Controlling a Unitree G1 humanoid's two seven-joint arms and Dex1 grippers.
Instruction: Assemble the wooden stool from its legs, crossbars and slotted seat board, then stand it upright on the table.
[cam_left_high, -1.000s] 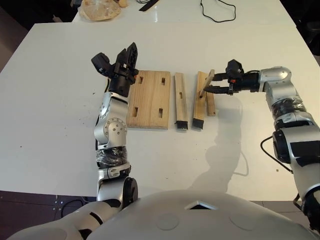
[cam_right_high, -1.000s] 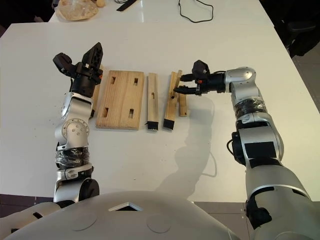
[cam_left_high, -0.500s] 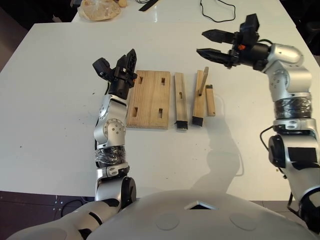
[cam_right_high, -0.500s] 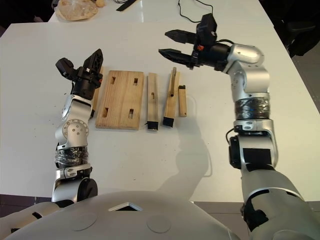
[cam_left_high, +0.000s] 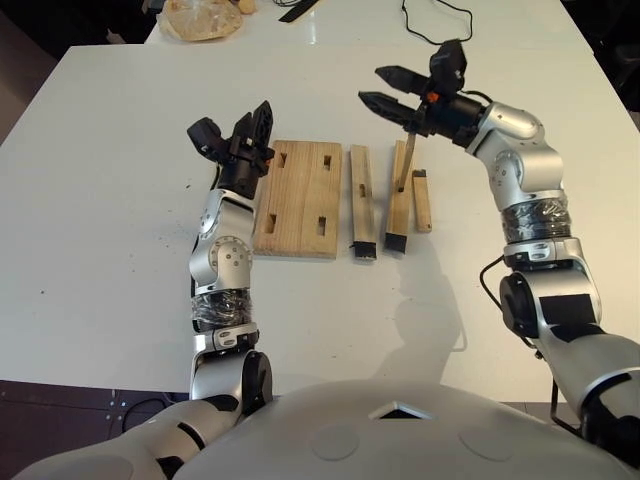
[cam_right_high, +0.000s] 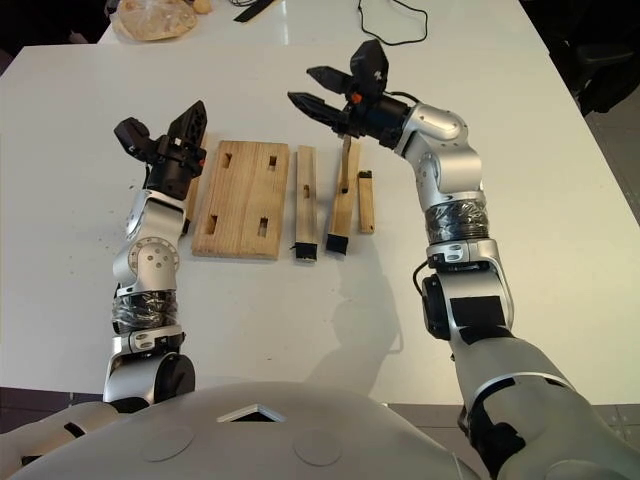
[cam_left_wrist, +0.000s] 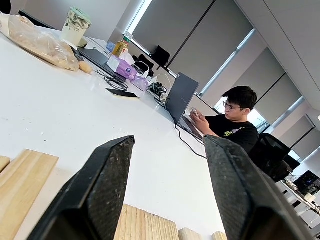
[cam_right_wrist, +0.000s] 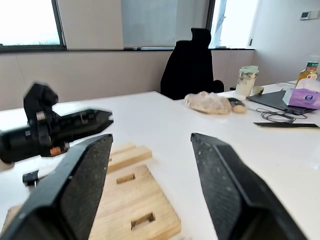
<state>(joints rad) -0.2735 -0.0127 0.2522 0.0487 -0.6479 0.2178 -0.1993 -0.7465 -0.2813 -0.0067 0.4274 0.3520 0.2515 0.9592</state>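
Left eye view gives the clearest overview: the white counter (cam_left_high: 120, 260) carries all the stool parts, and nearly all of them are loose, so by my reading the assembly has hardly started. The slotted seat board (cam_left_high: 297, 200) lies flat near the middle of the counter with its four slots facing up and nothing fitted into any of them. To its right lies one leg (cam_left_high: 361, 200), flat and separate, close to the board but not joined. Next comes a second leg (cam_left_high: 398, 212), also flat. A thin crossbar (cam_left_high: 406, 165) stands tilted up from this leg, apparently seated in its slot, which would be the only joint made so far. A short crossbar (cam_left_high: 421, 202) lies loose just beside that leg on its right. On the board's other side a wooden strip (cam_right_high: 190, 205), partly hidden by the left arm, lies along its left edge. The right claw (cam_left_high: 373, 86) hangs above the far ends of the legs, spread wide and holding nothing. The left claw (cam_left_wrist: 170, 142) sits over the board's far left corner, likewise parted and empty. What is left, as I judge it: joining legs to crossbars, pressing them into the board's slots, and standing the stool upright.
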